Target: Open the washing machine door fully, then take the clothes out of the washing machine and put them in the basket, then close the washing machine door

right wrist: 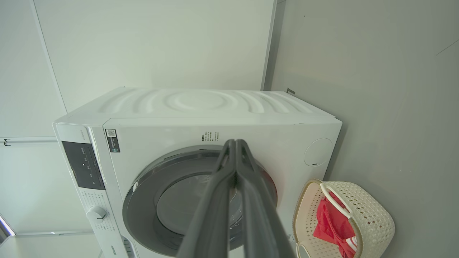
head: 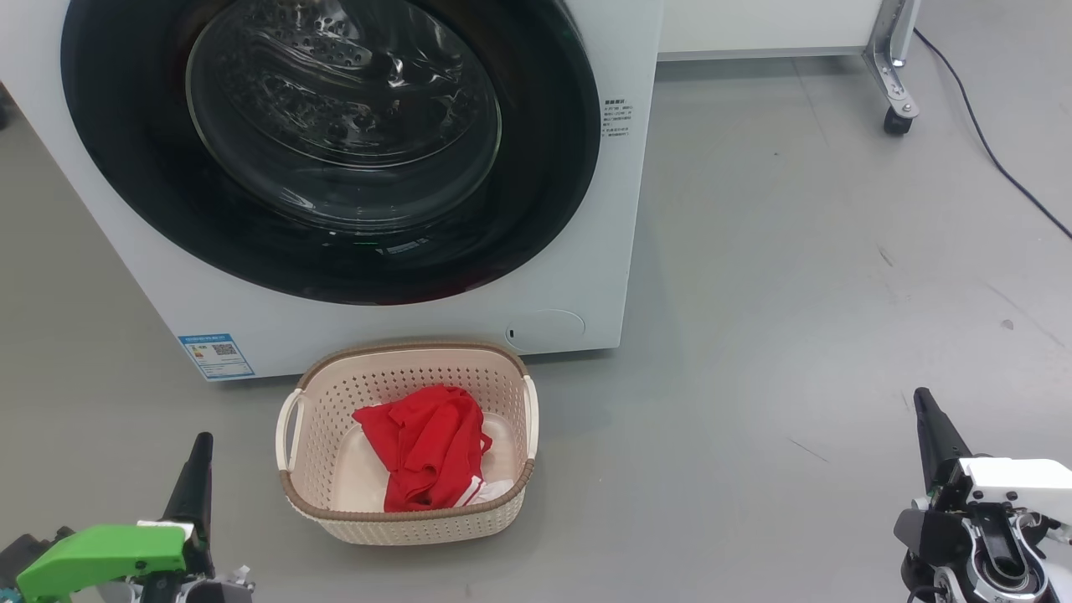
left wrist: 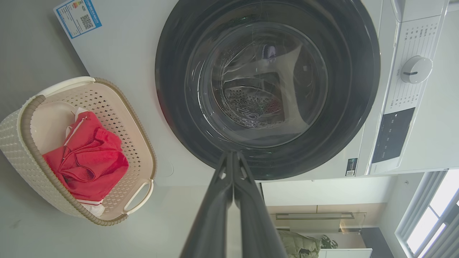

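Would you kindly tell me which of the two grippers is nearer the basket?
The left gripper, with the green housing, sits close beside the basket; the right gripper, with the white housing, is much farther off.

left tool [head: 203, 442] closed, right tool [head: 922, 395] closed

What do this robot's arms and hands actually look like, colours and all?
Each gripper ends in long, dark grey fingers that taper to a narrow tip. The left gripper carries a bright green cover at its base. The right gripper has a white housing instead, above black joint parts with a shiny metal ring.
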